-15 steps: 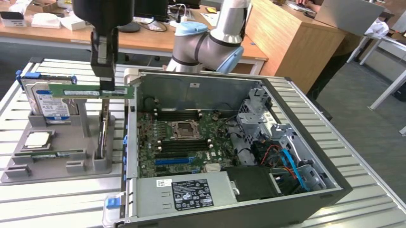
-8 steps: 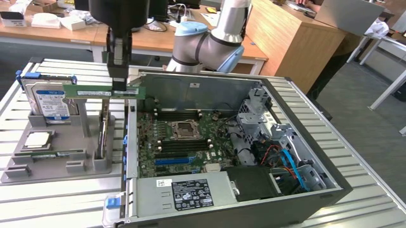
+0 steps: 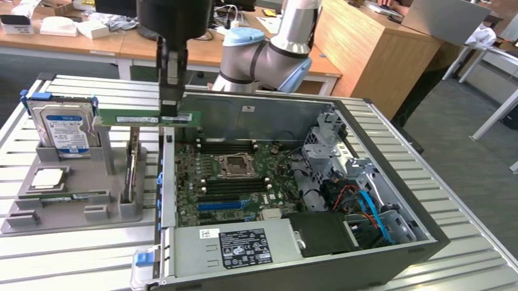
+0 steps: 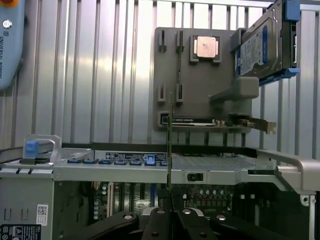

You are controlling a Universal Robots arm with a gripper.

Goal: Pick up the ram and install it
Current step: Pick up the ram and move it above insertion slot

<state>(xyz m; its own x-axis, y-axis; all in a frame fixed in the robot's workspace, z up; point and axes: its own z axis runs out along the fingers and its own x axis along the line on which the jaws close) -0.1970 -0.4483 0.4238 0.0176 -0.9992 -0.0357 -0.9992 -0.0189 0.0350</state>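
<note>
Step in hand: transfer of the part; pick-up is done, installation is not.

The dark two-fingered gripper (image 3: pixel 170 116) has its jaws pinched onto the ram (image 3: pixel 133 119), a long, thin green circuit-board stick with a pale label. The stick is held level and on edge in the air, above the rim of the open black computer case (image 3: pixel 421 236), on the side that faces the grey plastic parts holder (image 3: pixel 73 209). It touches neither case nor holder. In the wrist view the ram (image 4: pixel 170 145) shows edge-on as a thin line rising from the gripper (image 4: pixel 170 220), over the case interior.

Judgement: seating calls for the stick's lower edge to be squared with one of the long dark memory slots (image 3: pixel 230 145) on the green motherboard (image 3: pixel 212 194) inside the case, then pressed straight down.

Not determinable: which slot is intended, the state of the slot latches, and the stick's notch and contact edge. The arm's upper part is cut off.
</note>
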